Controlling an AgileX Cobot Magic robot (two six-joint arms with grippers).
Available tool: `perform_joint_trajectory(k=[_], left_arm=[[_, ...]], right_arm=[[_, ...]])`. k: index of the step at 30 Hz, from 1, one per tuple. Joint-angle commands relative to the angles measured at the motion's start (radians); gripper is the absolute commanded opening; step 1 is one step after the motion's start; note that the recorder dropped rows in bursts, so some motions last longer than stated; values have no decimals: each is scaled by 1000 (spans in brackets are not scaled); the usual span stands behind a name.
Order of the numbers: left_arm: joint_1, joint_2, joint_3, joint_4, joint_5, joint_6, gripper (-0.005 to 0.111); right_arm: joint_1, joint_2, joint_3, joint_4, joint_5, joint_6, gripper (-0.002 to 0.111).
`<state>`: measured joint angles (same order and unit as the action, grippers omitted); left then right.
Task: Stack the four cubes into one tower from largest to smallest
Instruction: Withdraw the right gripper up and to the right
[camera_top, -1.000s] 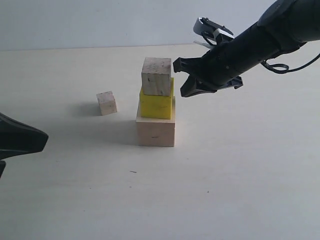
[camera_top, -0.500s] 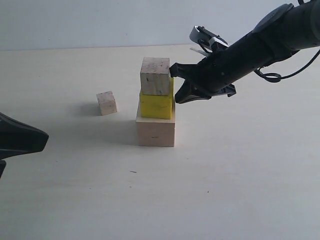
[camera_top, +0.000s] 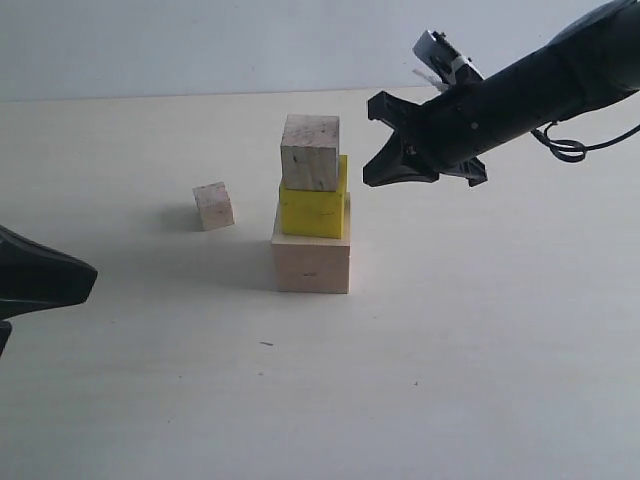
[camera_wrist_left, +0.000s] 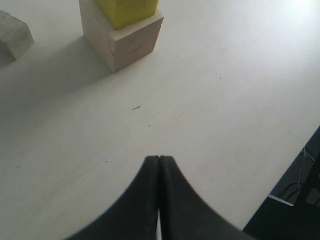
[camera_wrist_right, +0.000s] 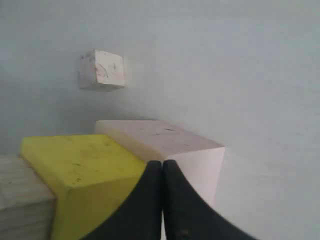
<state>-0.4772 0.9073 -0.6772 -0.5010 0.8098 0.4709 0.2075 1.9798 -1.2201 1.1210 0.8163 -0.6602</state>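
A tower stands mid-table: the large pale wood cube (camera_top: 310, 264) at the bottom, the yellow cube (camera_top: 313, 210) on it, and a small speckled wood cube (camera_top: 310, 152) on top. The other small cube (camera_top: 213, 205) lies alone to the tower's left. My right gripper (camera_top: 385, 140) hovers shut and empty just right of the tower's top, apart from it. Its wrist view has the shut tips (camera_wrist_right: 162, 162) in front of the yellow cube (camera_wrist_right: 80, 165) and the base cube (camera_wrist_right: 175, 142). My left gripper (camera_wrist_left: 159, 158) is shut and empty, high at the near left (camera_top: 60, 280).
The pale table (camera_top: 480, 340) spreads all round the tower. Its near edge (camera_wrist_left: 287, 165) runs close to the left gripper in the left wrist view. The loose small cube shows in both wrist views (camera_wrist_left: 12, 37) (camera_wrist_right: 102, 70).
The right gripper went in against the tower's right side, then drew back up and to the right. The top small cube sits slightly further left. The left arm has not moved.
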Motion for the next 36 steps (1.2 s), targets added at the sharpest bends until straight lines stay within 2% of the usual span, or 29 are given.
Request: perform_joint_trajectory(k=[1,10,36], left_arm=[[0,2,3,-7,-10,-3,0],[0,2,3,-7,-8,-3,0],[0,2,3,-9,-6,-3,0]], right_arm=[[-4,-11,-5,54,34,-28,0],[-4,-11,-5,118,81,-62,0],[-4,-11,-5,133,84,-99,0]])
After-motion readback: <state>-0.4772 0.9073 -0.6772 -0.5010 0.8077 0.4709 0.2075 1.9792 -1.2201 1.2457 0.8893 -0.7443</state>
